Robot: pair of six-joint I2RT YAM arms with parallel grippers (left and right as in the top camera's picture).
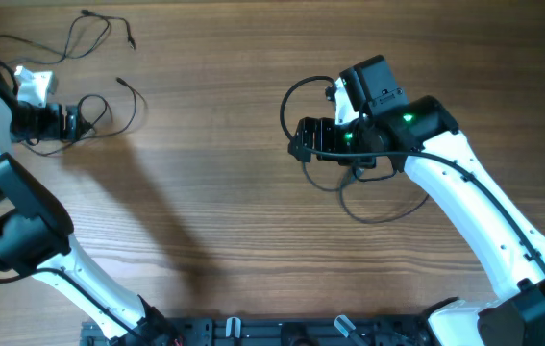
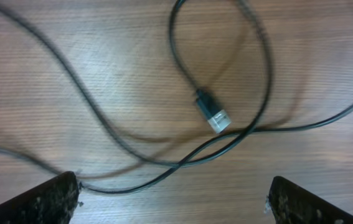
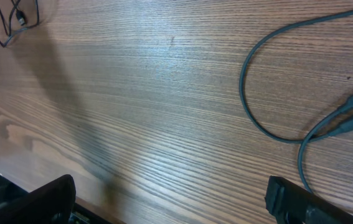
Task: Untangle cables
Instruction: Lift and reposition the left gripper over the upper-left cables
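While both arms hang over the table | left gripper: wide open, empty; thin cable and plug beneath, table's far-left | right gripper: wide open, empty; thick cable looped beside it.

Matt grained wooden table; smooth black cables

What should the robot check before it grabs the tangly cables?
1. Left gripper open: ok.
2. Right gripper open and empty: ok.
3. USB plug lying free on the table: ok.
4. Thin black cable uncrossed: not ok, strands cross beside the plug.
5. Thicker cable under the right arm knot-free: cannot tell, partly hidden.
6. The two cables apart from each other: ok.
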